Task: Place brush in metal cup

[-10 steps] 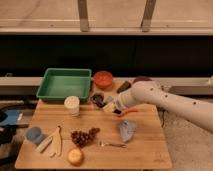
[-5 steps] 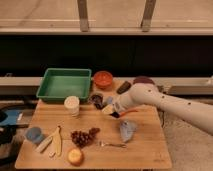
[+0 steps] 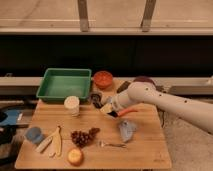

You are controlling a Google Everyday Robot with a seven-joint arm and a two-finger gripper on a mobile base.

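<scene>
The metal cup point(image 3: 96, 97) is small, dark and round, and stands on the wooden table just right of the green tray's front corner. My gripper point(image 3: 108, 108) is at the end of the white arm point(image 3: 150, 98), just right of the cup and in front of it, low over the table. It is part open at the brush point(image 3: 105, 109). The brush's pale cream head shows at the fingers. Its black handle is mostly hidden by the gripper. The brush is outside the cup, beside its rim.
A green tray point(image 3: 65, 83) and an orange bowl point(image 3: 103, 79) stand at the back, and a cream cup point(image 3: 72, 105) stands left of the metal cup. In front lie grapes point(image 3: 82, 136), a fork point(image 3: 113, 145), a blue-grey crumpled object point(image 3: 126, 129), wooden utensils point(image 3: 52, 142), a blue-grey round object point(image 3: 34, 134) and a yellow fruit point(image 3: 75, 156).
The gripper with the brush has shifted a little toward the front and left. Nothing else on the table has moved.
</scene>
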